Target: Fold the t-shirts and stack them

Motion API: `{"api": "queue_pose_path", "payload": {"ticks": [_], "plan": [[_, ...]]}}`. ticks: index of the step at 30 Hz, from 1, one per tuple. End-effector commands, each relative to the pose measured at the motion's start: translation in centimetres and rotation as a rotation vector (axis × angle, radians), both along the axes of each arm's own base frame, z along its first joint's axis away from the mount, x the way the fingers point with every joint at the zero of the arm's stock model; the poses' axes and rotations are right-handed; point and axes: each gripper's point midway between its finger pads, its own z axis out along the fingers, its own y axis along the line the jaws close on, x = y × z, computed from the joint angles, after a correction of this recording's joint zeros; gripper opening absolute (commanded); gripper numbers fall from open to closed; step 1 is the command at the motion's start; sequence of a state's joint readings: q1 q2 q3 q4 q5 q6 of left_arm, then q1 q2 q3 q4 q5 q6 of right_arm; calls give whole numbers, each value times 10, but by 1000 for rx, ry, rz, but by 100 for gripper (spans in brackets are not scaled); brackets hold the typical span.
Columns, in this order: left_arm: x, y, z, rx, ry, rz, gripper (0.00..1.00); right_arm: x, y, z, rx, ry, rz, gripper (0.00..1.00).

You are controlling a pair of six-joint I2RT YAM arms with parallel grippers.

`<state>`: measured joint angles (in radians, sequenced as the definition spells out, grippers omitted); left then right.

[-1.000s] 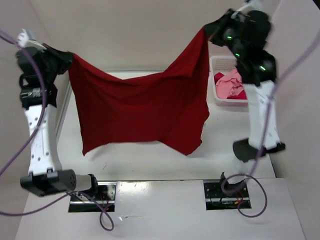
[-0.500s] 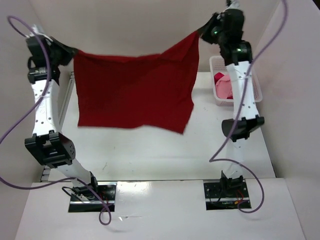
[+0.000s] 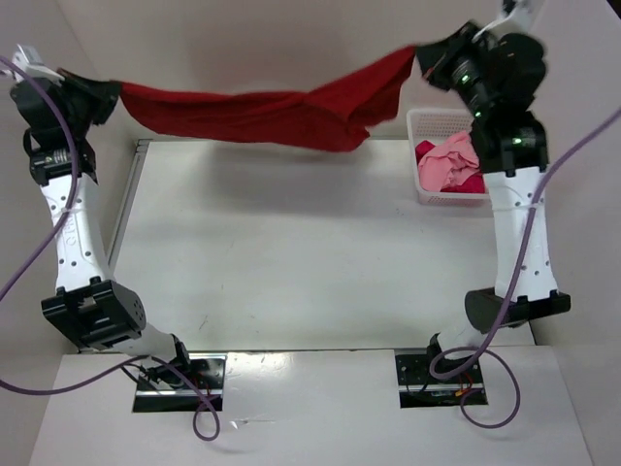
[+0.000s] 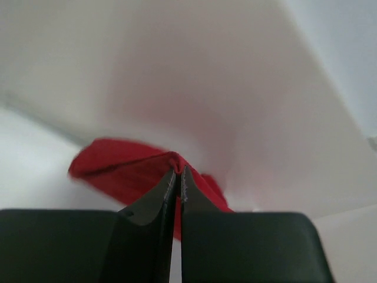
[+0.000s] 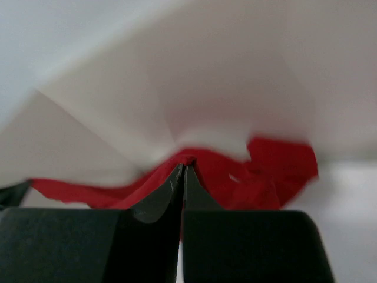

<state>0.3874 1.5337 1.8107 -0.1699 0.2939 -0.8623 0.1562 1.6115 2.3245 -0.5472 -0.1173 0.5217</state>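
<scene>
Dark red shirt (image 3: 262,109): hung in the air above the far edge of the desk (image 3: 291,262), gathered into a sagging band, long axis running left to right. Left end effector (image 3: 109,94): pinched closed on the shirt's left end. Right end effector (image 3: 419,58): pinched closed on its right end, slightly higher. Each arm held its own end; neither was nearer. Pink shirt (image 3: 448,160) and crimson shirt (image 3: 471,183): heaped in the basket (image 3: 417,121) at the far right corner. Laying the red shirt flat would likely need both arms lowering together, span kept taut.
</scene>
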Motion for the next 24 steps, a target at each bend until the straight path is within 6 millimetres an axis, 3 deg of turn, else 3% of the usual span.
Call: {"api": "queue_pose_path", "payload": {"ticks": [1,2,3,4,5,6,7,8,9,10,11,12,15,20,22,24], "plan": [[-6,1,-40,20,59,-1,7,33,3,-130,-66,291,1,0],[-11,-2,-74,2,124,-3,7,19,1,-139,-68,310,1,0],[-15,-1,-93,-3,161,10,7,16,7,-196,-86,436,36,0],[-20,2,-115,3,204,29,7,7,8,-220,-91,487,54,0],[-31,0,-130,7,235,42,7,-11,5,-230,-94,508,54,0],[-38,2,-151,5,276,58,7,-24,3,-286,-109,629,55,0],[-49,3,-204,-21,389,82,7,-37,1,-307,-115,677,56,0],[-61,0,-224,-35,432,89,7,-62,0,-342,-122,764,73,0],[-69,-4,-245,-49,473,86,7,-74,-1,-358,-127,808,74,0],[-89,-10,-286,-64,554,87,7,-86,0,-371,-127,847,90,0],[-99,-12,-304,-76,600,95,7,-98,0,-383,-118,893,100,0],[-109,-12,-317,-79,632,100,7,-119,0,-402,-120,971,116,0],[-139,-16,-344,-74,723,109,7,-156,5,-422,-85,1101,164,0],[-170,-23,-351,-64,813,120,7,-211,19,-458,-58,1301,229,0],[-170,-29,-349,-91,821,94,7,-226,23,-461,-68,1343,243,0],[-170,-27,-349,-92,833,101,7,-225,21,-459,-85,1338,230,0]]}}
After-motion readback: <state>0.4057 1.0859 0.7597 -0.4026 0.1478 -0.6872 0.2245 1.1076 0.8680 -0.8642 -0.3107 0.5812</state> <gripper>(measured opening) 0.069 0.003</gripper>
